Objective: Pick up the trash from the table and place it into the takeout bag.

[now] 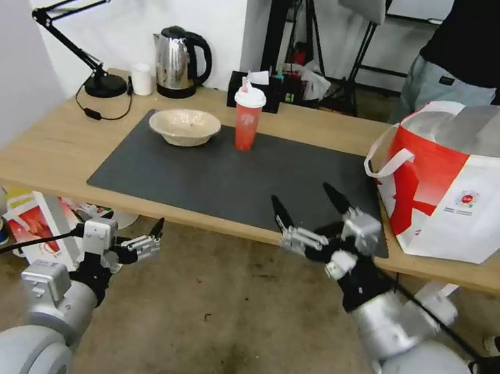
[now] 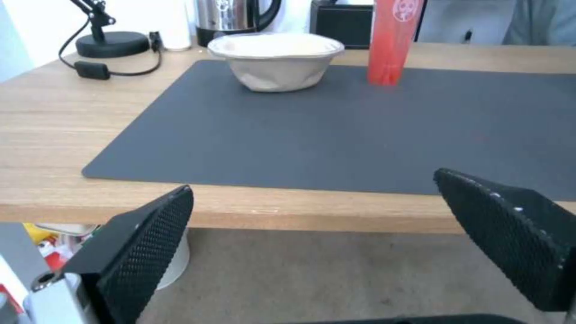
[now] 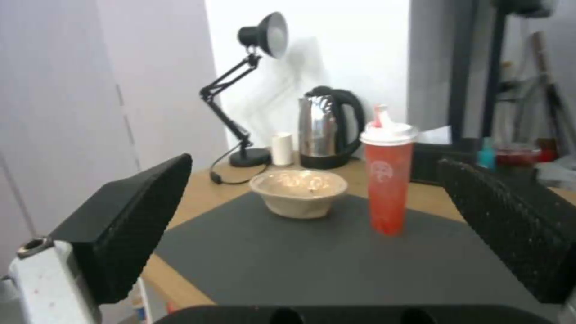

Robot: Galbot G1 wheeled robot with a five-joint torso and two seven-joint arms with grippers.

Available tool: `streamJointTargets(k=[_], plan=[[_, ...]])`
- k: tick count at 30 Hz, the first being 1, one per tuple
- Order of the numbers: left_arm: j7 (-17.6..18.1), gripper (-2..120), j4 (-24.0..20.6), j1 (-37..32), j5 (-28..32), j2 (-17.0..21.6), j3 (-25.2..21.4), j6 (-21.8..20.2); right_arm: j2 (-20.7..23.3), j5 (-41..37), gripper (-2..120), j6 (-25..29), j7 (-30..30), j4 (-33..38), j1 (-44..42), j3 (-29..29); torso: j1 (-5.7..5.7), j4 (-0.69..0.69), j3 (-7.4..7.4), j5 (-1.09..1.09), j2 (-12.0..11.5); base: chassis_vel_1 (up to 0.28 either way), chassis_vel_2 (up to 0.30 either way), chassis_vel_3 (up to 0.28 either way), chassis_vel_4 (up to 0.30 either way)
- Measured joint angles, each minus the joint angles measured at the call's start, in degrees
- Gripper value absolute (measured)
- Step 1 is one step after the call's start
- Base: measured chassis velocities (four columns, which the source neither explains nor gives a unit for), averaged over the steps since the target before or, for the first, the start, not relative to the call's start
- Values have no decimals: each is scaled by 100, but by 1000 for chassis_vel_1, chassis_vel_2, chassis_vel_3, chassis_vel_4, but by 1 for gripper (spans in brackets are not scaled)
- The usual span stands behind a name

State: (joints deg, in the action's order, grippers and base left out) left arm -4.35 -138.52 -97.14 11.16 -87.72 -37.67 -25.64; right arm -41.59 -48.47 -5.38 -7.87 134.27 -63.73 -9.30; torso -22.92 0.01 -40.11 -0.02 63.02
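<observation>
Black, mesh-textured fingers frame the nearest ground. The left gripper (image 1: pixel 147 240) hangs in front of the counter (image 1: pixel 44 144), a little above the level of its top and off to the left, spread wide with nothing between its wedge-shaped pads; I judge it parked out of the way. The right gripper (image 1: pixel 310 214) sits higher, over the near edge of the dark grey mat (image 1: pixel 232 177), likewise wide open and empty, its pointed fingers aimed toward the far side where the remaining trash stands, which reads as lining up for a reach.

Beyond it the mat lies flat and matte on the light wood-grain top, probably giving the disposables a non-slip footing. Toward the mat's far edge stand two pieces of trash, apart from each other: a shallow beige bowl (image 1: pixel 184 126), thin-walled and slightly crumpled like pressed pulp, and to its right a tall red drink cup (image 1: pixel 246 123), upright, tapering, with a white lid. The slim rigid cup should suit a side pinch; the soft bowl may flex.

On the counter's right end, the boxy white takeout bag (image 1: pixel 473 200) with its red splash stands open-mouthed, loop handles flopped outward. Farthest back sit a steel kettle (image 1: pixel 178 63), a black desk lamp (image 1: pixel 100 12) and a black tissue box (image 1: pixel 255 90).
</observation>
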Motion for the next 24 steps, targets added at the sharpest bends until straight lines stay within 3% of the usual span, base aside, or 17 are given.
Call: streamJointTargets(k=[7, 14, 24], plan=[[-2, 100, 11, 29, -24, -45, -4, 0, -96, -956, 100, -800, 335, -674, 1465, 422, 0, 0, 0, 1, 0, 0, 0, 0, 0], [-3, 100, 23, 46, -26, -55, -4, 0, -186, -1083, 100, -1064, 318, -837, 1811, 620, 0, -2, 0, 1, 0, 0, 0, 0, 0], [-5, 100, 23, 32, -37, -54, 9, -9, -642, -1201, 100, -1838, -492, -1960, 3346, 1452, -1, -1, 0, 2, 0, 0, 0, 0, 0]])
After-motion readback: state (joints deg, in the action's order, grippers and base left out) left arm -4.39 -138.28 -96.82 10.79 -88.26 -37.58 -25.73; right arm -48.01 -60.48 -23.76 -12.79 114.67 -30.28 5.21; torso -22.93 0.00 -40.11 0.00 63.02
